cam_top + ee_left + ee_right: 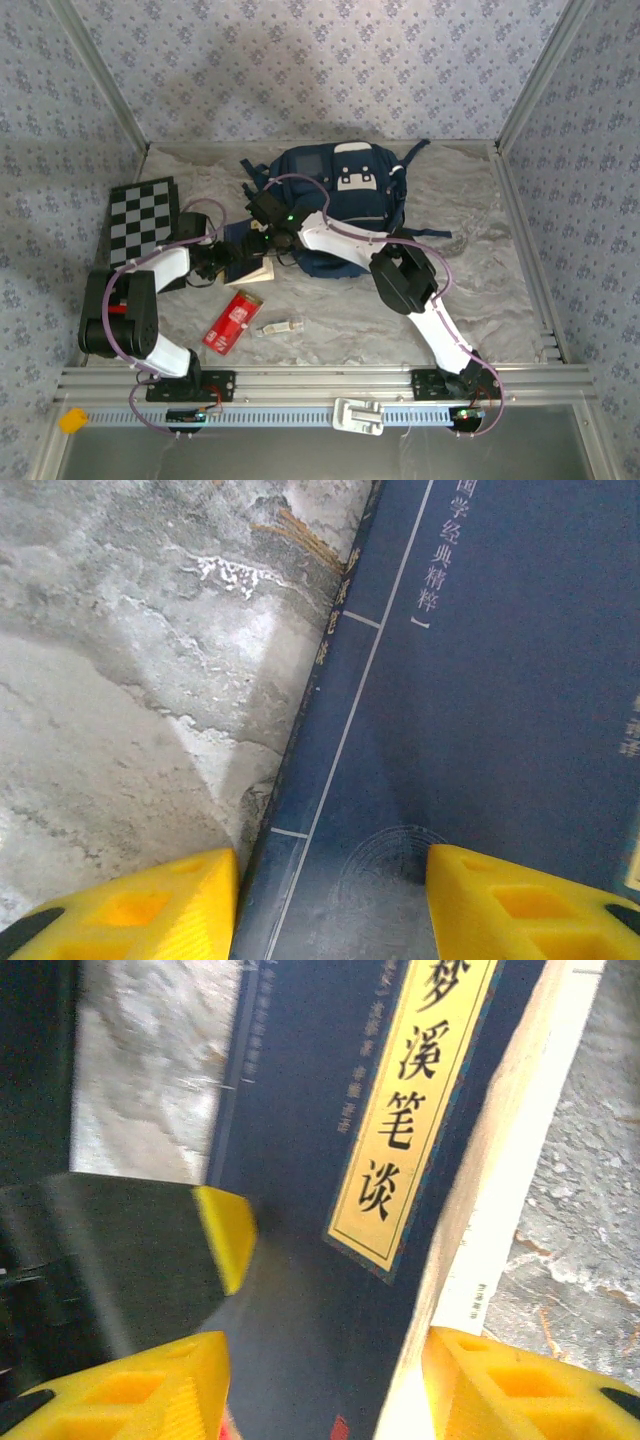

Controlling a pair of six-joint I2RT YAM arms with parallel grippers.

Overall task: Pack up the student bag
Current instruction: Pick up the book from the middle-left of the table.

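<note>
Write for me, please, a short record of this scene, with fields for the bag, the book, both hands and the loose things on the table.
student bag: navy, lying at the back of the table
book: dark blue cover, yellow title label, cream page edge; just left of the bag
left hand: fingers apart, one beside the spine, one over the cover; grip unclear
right hand: fingers apart across the cover, one at the page edge; grip unclear
loose things: red packet near the left arm; checkerboard at the far left
</note>
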